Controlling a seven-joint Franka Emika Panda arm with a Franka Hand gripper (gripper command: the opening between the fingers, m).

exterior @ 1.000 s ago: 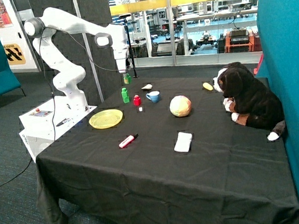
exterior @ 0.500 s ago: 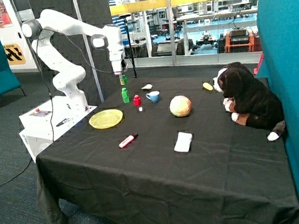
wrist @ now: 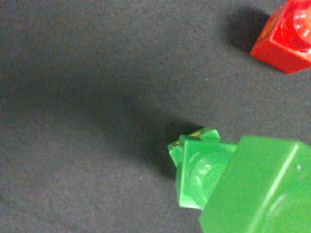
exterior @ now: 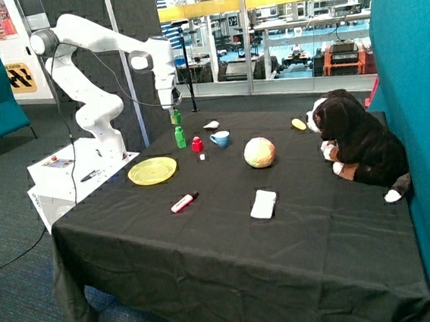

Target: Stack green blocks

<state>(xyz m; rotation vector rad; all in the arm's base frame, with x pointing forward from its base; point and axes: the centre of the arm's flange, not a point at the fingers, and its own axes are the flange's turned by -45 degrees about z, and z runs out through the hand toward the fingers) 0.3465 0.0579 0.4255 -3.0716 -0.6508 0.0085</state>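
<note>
Tool: the tool (exterior: pixel 173 109) is seen raised above the bench (exterior: pixel 229 228), pinched on a green block (exterior: pixel 175 117) carried in the air; the fingers themselves are not shown in the wrist view.
Held block: in the wrist view the carried green block (wrist: pixel 257 189) is seen close to the camera, overlapping the stack below it.
Green stack: two green blocks (exterior: pixel 180 137) are seen stacked upright on the bench, just below the tool and slightly offset from it; the stud (wrist: pixel 204 170) of the top one is seen.
Red block: a small red block (exterior: pixel 196 144) is placed just beside the green stack, farther from the tool.
Task state: two blocks are stacked; the third is not yet set down.
</note>
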